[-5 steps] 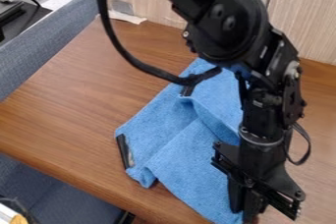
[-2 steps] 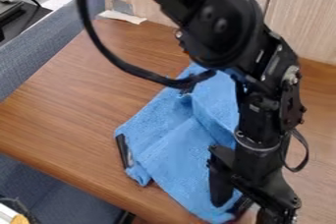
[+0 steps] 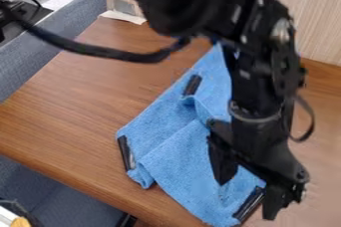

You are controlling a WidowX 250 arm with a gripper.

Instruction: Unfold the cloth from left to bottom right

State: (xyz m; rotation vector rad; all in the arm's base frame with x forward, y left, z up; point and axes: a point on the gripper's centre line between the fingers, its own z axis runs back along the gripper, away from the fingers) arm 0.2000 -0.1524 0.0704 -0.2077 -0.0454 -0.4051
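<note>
Gripper point(image 3: 246, 201), over the cloth's near right corner: jaws spread, apparently nothing held. Blue cloth point(image 3: 190, 171), on the bench point(image 3: 67, 111): near right corner laid out, dark strip point(image 3: 249, 205) at its edge; unfolding judged partial. Outstanding: rumpled left corner, raised middle fold. Obscured: right side, behind the arm point(image 3: 259, 81). Jaw contact with cloth: undetermined.
</note>
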